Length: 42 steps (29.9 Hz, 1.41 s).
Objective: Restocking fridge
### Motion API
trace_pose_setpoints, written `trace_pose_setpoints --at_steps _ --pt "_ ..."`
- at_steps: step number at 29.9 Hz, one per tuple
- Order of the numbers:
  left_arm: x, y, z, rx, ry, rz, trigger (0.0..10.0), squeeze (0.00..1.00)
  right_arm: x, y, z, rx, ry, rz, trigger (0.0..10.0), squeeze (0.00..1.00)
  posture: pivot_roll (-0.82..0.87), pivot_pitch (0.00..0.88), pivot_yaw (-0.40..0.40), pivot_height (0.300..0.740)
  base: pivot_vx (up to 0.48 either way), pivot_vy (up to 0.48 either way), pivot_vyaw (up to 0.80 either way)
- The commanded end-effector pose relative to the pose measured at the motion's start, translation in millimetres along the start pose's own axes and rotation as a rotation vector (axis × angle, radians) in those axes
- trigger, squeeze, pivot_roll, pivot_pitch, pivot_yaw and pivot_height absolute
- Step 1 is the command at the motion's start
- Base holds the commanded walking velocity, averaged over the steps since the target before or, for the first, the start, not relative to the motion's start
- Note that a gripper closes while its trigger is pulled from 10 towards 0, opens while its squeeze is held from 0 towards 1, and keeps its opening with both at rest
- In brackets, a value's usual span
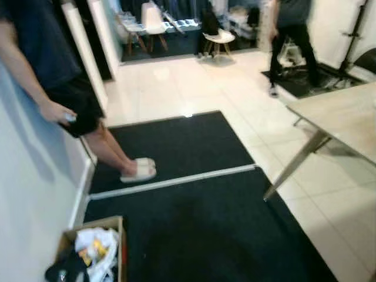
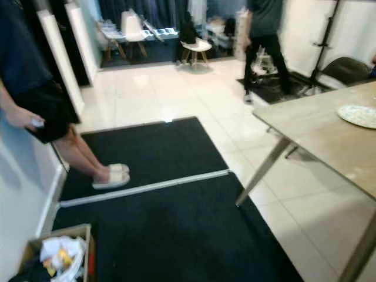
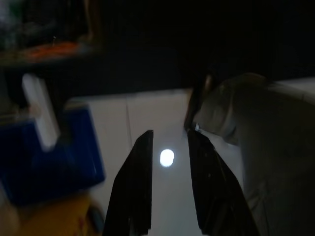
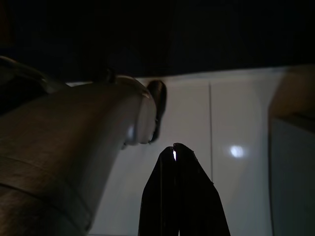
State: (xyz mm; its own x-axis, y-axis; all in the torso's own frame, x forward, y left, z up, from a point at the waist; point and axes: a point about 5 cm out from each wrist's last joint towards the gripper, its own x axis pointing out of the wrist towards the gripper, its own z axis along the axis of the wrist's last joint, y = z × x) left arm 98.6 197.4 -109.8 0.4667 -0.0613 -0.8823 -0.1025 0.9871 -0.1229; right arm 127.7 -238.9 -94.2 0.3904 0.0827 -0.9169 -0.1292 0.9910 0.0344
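Cardboard box (image 1: 120, 235) on black mat (image 1: 200, 229) (white bags, yellow pkgs inside).

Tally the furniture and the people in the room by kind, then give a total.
People: 2, one leaning on the wall, one walking at the back
White chairs: 3
Wooden tables: 1
Cardboard boxes: 1
Total: 7

left tool (image 3: 170, 184): long black fingers | right tool (image 4: 179, 189): black fingers
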Motion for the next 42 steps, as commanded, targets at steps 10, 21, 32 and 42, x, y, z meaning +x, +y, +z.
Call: trace_pose_setpoints --at_steps 10,21,32,42 --pt "-0.1 -2.0 -3.6 0.025 0.025 -0.018 10.0 0.00 1.1 5.7 -5.3 -0.009 0.018 0.017 10.0 0.00 -0.08 0.023 0.022 0.740 0.174 0.000 0.00" --pt "-0.4 -1.9 -4.2 0.028 0.027 -0.025 10.0 0.00 1.9 9.0 -5.9 -0.020 0.019 0.032 10.0 0.00 -0.08 0.022 0.025 0.740 0.316 0.000 0.00" --pt "-0.3 -3.1 -5.0 0.028 0.029 -0.030 10.0 0.00 2.2 11.1 -7.5 -0.026 0.024 0.038 10.0 0.00 -0.08 0.022 0.025 0.740 0.322 0.000 0.00" --pt "-0.4 -2.9 -4.8 0.031 0.030 -0.034 10.0 0.00 2.9 11.9 -7.2 -0.029 0.028 0.025 10.0 0.00 -0.08 0.015 0.027 0.740 0.324 0.000 0.00"
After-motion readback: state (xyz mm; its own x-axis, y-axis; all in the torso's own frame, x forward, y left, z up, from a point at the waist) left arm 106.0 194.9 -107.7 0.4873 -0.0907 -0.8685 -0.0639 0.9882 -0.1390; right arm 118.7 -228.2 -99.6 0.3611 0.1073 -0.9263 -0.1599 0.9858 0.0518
